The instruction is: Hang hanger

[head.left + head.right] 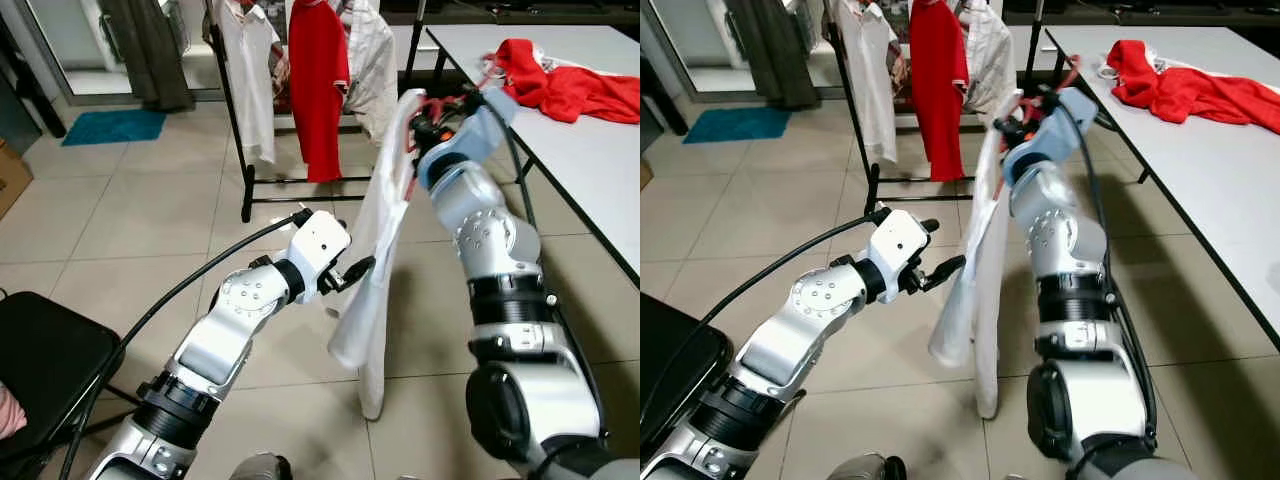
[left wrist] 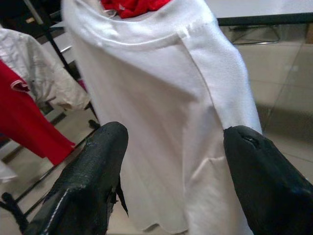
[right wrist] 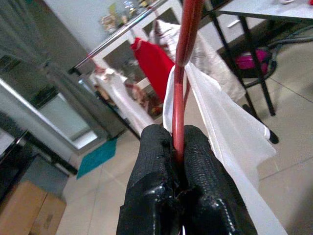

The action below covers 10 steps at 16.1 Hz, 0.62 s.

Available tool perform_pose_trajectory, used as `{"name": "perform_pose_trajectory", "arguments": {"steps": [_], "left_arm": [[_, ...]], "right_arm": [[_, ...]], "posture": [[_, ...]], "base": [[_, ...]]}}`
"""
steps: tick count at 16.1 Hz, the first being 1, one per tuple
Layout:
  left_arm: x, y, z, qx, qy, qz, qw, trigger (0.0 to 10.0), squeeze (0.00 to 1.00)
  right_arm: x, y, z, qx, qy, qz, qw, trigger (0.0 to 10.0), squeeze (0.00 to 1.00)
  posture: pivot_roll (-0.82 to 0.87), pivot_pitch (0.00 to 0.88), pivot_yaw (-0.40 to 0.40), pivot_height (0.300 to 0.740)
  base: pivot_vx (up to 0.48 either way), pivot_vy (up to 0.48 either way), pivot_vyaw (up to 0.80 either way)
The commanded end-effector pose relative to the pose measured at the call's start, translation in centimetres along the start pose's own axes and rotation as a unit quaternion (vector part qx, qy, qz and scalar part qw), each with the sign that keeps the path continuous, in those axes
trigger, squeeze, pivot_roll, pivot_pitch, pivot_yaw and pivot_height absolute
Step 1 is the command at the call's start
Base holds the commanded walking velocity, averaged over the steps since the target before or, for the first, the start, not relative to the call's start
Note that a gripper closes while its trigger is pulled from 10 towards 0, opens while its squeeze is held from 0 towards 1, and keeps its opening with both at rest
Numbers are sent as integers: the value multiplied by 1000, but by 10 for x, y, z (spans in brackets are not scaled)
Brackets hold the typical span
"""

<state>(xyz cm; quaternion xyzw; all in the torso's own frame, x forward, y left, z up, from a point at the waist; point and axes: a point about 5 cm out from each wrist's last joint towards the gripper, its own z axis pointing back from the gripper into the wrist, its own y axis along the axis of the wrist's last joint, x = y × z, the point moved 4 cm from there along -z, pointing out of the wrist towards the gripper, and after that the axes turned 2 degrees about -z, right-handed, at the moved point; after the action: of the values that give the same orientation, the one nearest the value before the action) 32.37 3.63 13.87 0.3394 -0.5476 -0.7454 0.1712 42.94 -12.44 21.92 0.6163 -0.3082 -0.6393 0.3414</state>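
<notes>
Hanger, thin red wire or plastic (image 3: pixel 180 88), clenched between right gripper (image 3: pixel 180 161) fingers, raised short of black clothes rail (image 1: pixel 228 110), draped with white knit shirt (image 1: pixel 380 250). Left gripper (image 2: pixel 173 147) released, fingers spread on either side of shirt fabric without pinching.

Risks: shirt sliding off the narrow hanger if tilted; hem snagging on left gripper; hook missing the rail.

Clearance: white bench (image 1: pixel 600 170) edge close beside right arm; hanging red garment (image 1: pixel 318 80) and white garments crowding the rail; tiled floor (image 1: pixel 150 210) open to the left.

White shirt (image 2: pixel 161 122) matt knit cloth; hanger (image 3: pixel 183 63) glossy red; fingers (image 2: pixel 83 186) rough black rubber; floor (image 1: pixel 130 220) glossy tile.
</notes>
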Motion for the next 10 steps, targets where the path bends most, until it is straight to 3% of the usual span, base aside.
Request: {"name": "perform_pose_trajectory", "arguments": {"steps": [1, 5, 6, 10], "left_arm": [[1, 6, 2, 17, 16, -3, 1000, 10000, 0], [0, 3, -4, 22, 40, 0, 999, 10000, 0], [-1, 3, -9, 32, 49, 10, 998, 0, 0], [0, 3, -17, 48, 44, 7, 998, 0, 0]], "right_arm": [[0, 22, -6, 35, -9, -25, 999, 10000, 0], [-1, 32, -13, 44, -10, -64, 997, 10000, 0], [-4, 38, -15, 49, -6, -79, 996, 10000, 0], [-13, 43, -19, 55, 7, -100, 993, 10000, 0]], "posture": [[-27, 43, 10, 740], [-24, 39, -8, 740], [-25, 36, -10, 740], [-29, 23, -8, 740]], "base": [[0, 0, 0], [0, 0, 0], [0, 0, 0], [0, 0, 0]]}}
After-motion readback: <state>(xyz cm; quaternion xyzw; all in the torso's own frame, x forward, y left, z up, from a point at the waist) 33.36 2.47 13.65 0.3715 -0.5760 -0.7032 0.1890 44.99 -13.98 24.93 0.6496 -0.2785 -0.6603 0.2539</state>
